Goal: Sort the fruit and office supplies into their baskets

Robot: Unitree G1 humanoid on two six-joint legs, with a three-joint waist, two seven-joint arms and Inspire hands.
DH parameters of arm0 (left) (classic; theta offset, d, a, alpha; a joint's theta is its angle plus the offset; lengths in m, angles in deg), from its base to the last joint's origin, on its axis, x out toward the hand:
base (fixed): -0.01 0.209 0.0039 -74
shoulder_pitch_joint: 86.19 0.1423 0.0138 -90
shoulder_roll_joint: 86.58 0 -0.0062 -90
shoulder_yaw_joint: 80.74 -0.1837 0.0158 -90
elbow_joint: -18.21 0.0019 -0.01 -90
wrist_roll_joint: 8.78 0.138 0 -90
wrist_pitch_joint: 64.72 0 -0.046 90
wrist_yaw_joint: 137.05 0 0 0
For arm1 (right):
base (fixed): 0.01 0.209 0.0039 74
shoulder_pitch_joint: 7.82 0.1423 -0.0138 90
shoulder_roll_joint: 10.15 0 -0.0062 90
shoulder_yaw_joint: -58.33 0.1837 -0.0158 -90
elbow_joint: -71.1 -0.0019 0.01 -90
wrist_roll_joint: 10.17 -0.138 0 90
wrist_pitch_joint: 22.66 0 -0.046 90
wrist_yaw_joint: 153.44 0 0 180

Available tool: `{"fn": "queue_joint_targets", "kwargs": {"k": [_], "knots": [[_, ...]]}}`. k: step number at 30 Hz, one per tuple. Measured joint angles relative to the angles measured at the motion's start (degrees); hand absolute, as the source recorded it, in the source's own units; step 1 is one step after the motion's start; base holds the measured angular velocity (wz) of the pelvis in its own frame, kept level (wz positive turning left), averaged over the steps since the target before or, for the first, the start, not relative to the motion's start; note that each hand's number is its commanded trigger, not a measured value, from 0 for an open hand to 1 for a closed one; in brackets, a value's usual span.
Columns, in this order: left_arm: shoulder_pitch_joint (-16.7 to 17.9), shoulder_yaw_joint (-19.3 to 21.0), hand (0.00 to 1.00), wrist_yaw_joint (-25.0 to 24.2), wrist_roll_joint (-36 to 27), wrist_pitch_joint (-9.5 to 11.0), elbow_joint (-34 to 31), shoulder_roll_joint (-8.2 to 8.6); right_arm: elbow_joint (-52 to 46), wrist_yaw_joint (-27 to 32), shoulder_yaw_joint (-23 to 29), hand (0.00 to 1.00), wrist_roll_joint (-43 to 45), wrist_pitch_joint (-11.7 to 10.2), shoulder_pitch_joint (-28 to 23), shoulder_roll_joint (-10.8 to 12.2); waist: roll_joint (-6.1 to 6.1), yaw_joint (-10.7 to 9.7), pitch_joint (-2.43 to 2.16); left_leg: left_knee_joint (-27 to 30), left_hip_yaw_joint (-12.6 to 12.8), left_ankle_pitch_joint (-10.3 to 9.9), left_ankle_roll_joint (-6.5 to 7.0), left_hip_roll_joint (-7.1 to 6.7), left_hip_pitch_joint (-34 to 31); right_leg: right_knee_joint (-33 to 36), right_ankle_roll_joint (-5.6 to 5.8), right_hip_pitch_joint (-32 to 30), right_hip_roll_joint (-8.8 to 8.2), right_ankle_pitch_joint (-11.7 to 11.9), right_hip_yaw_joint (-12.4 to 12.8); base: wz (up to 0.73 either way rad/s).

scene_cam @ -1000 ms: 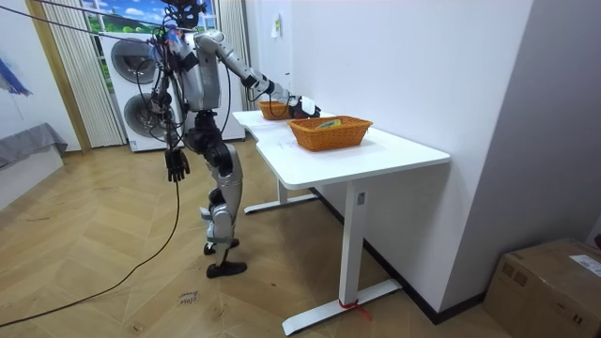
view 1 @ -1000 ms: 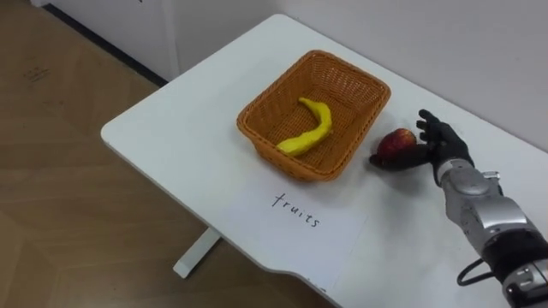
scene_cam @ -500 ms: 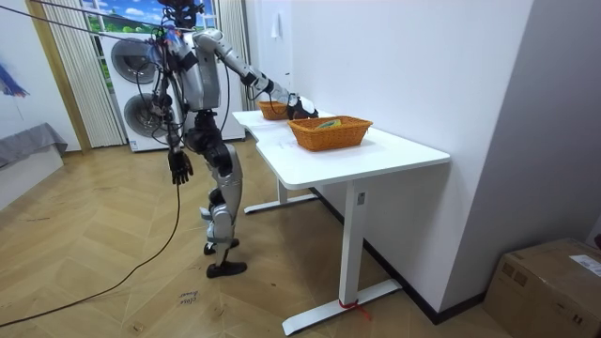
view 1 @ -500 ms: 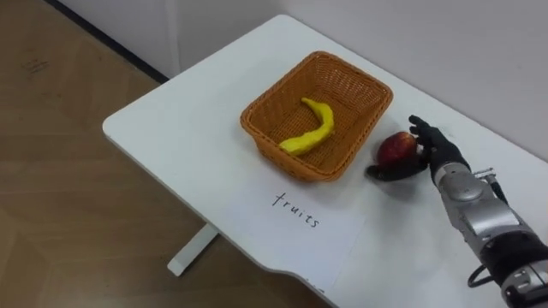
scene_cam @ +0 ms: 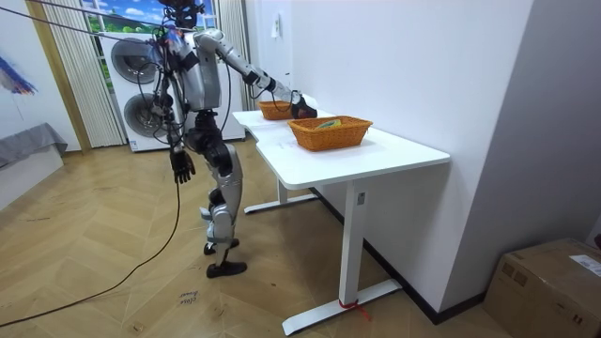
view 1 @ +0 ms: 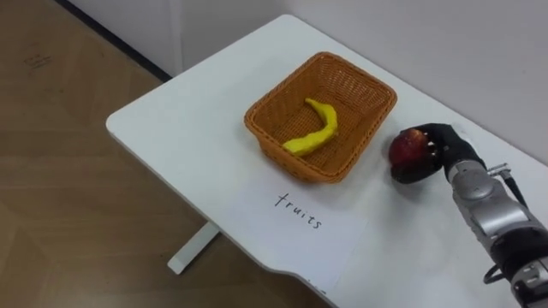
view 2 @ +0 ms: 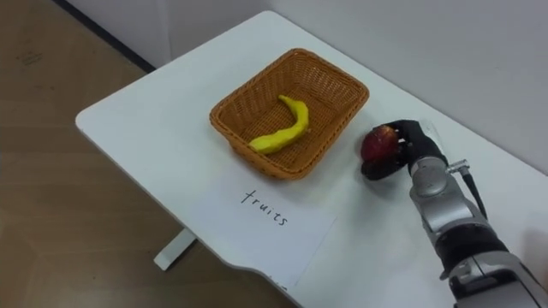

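On the wood floor (scene_cam: 113, 272), robot stands upright at the bench end toward the room view's left, w/ a washing machine (scene_cam: 131, 61) behind it and its right arm reaching out over the top. White bench (view 1: 188, 120) carries everything. Cardboard box (scene_cam: 549, 282) sits on the floor at the room view's far right, well apart from the robot.

Wicker basket (view 1: 374, 79), rectangular, sits mid-bench, long side running diagonally. Second wicker basket (scene_cam: 273, 110) sits farther along the same bench in the room view. Paper sheet (view 1: 321, 248) w/ a handwritten word lies flat, just in front of the first basket's near rim.

Banana (view 1: 312, 134), yellow and curved, lies inside the first basket on its floor, ends pointing toward the far and near-left corners.

Right hand (view 1: 447, 152) is just beside the basket's right rim, outside it. Dark fingers (view 1: 438, 137) curl over the apple (view 1: 408, 147), thumb under, so it's gripped. Apple is red, outside the basket and close to the rim; can't tell if it clears the bench surface.

Left hand (scene_cam: 178, 167) hangs by the thigh, too small there to read its pose.
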Motion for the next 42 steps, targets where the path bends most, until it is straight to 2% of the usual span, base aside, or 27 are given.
{"fn": "queue_joint_targets", "kwargs": {"k": [14,15,17,24,27,31,34,37,39,41,42], "knots": [[-0.88,0.01,0.00,-0.10,-0.01,0.38,2.14,-0.05,-0.16,-1.76,-0.01,1.00,0.64,-0.09,0.37,0.01,-0.01,-0.09,0.01,-0.28,0.14,0.03,-0.02,0.02,0.45,-0.10,0.00,0.25,0.04,0.00,0.60,0.00],[-0.89,0.01,0.00,-0.10,-0.02,0.39,2.16,-0.05,-0.15,-1.77,-0.01,1.00,0.64,-0.10,0.36,0.01,-0.01,-0.10,0.03,-0.32,0.14,0.03,-0.02,0.02,0.54,-0.12,0.00,0.33,0.04,0.00,0.60,0.00],[-0.85,0.04,0.00,-0.21,-0.01,0.45,2.46,-0.13,-0.13,-2.01,-0.01,1.00,0.64,-0.10,0.35,0.01,0.17,-0.11,0.38,-0.62,0.14,0.02,-0.02,-0.01,1.33,-0.22,0.01,1.07,0.03,-0.01,0.63,0.00],[-0.74,0.22,0.00,-1.14,0.11,0.44,2.25,-0.24,-0.25,-2.63,0.09,1.00,0.06,-0.04,0.37,-0.10,0.17,-1.18,0.32,-0.85,0.11,0.03,-0.01,-0.05,2.34,-0.31,0.02,1.94,-0.02,-0.01,0.59,0.00],[0.02,1.49,0.00,-1.03,0.28,0.39,1.87,-0.19,-1.71,-3.01,0.67,1.00,0.12,0.37,0.05,-0.11,0.26,-2.34,0.02,-0.82,0.03,0.03,0.00,-0.12,2.28,-0.32,0.04,1.99,-0.05,-0.03,0.40,0.00],[1.60,2.48,0.00,-0.70,0.21,0.39,1.85,0.14,-7.17,-3.18,3.11,1.00,-1.05,0.80,-1.46,-0.49,1.46,-4.29,-0.79,-0.81,0.24,0.04,0.02,-0.15,2.65,-0.26,0.05,2.39,-0.14,-0.02,0.08,0.00],[1.73,3.89,0.00,-0.56,0.27,0.36,1.94,0.92,-7.39,-3.27,4.92,1.00,-2.19,0.80,-1.46,-0.55,2.57,-4.78,-0.87,-1.33,0.88,0.03,0.03,0.03,4.49,-0.31,0.08,3.80,-0.13,-0.04,0.61,-0.07],[1.81,4.19,0.00,-0.54,0.36,0.39,1.81,1.25,-10.03,-3.51,7.27,1.00,-2.08,0.87,-1.45,-0.66,3.12,-5.89,-1.24,-1.53,1.01,0.05,-0.02,0.05,4.85,-0.39,0.14,4.00,-0.12,-0.10,1.10,-0.07],[2.08,4.33,0.00,-0.56,0.33,0.39,1.80,1.42,-11.78,-3.40,7.58,1.00,-2.15,0.86,-1.29,-1.11,3.20,-6.32,-1.38,-1.78,1.58,0.07,-0.02,0.04,5.35,-0.35,0.10,4.20,-0.13,-0.13,1.35,-0.10],[2.25,4.55,0.00,-0.51,0.13,0.35,1.81,1.43,-12.96,-2.91,7.58,1.00,-2.08,0.91,-1.20,-1.23,2.66,-6.69,-1.74,-2.18,1.68,0.34,-0.01,0.04,5.97,-0.35,0.09,4.58,-0.24,-0.17,1.42,-0.06],[2.25,4.57,0.00,-0.56,0.11,0.35,1.79,1.45,-13.45,-2.89,7.58,1.00,-2.06,0.98,-1.20,-1.33,2.52,-6.75,-1.78,-2.19,1.65,0.34,0.00,0.04,6.07,-0.35,0.10,4.70,-0.24,-0.21,1.47,0.00]]}}
